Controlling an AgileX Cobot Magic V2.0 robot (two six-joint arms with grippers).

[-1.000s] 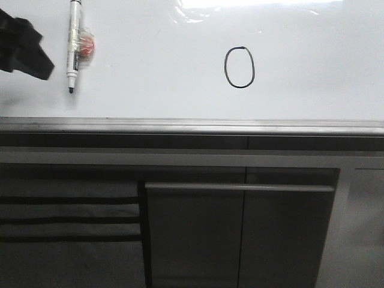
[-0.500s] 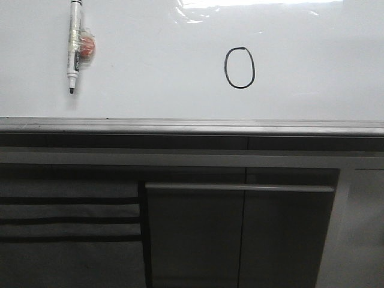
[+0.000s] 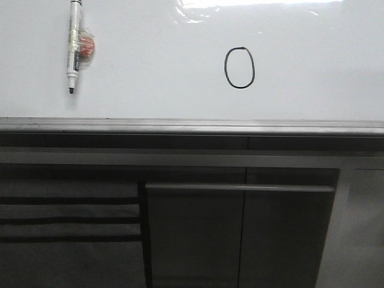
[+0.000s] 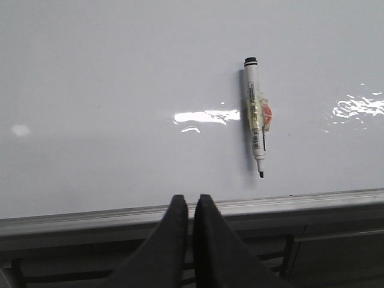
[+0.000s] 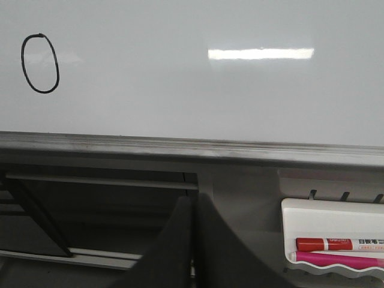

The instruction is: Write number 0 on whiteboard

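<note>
Two grippers concern you, and both are empty: the left gripper [image 4: 193, 207] has its dark fingers pressed together, hanging over the grey metal frame edge below the board, and the right gripper [image 5: 193, 207] is pressed together the same way, lower down in front of the dark cabinet panels [image 3: 240, 234]. Neither shows in the front view.

Moving outward, the white marker pen with the black tip [image 4: 255, 114] lies on the large glossy white whiteboard [image 3: 150, 72], uncapped, tip toward the frame, near the left gripper but apart from it. One thin black hand-drawn oval, the number 0 [image 3: 240, 67], sits well to the right of the pen, closed and taller than wide, so you can judge the writing done.

Your risks from here: a careless sweep of either arm across the board could smear the fresh ink or knock the pen, and its bare tip could leave a stray mark.

Count: one board, one 0, one white pen, plus one red marker [image 5: 336, 244] and one pink marker [image 5: 336, 258] in a white plastic tray [image 5: 300, 216].
</note>
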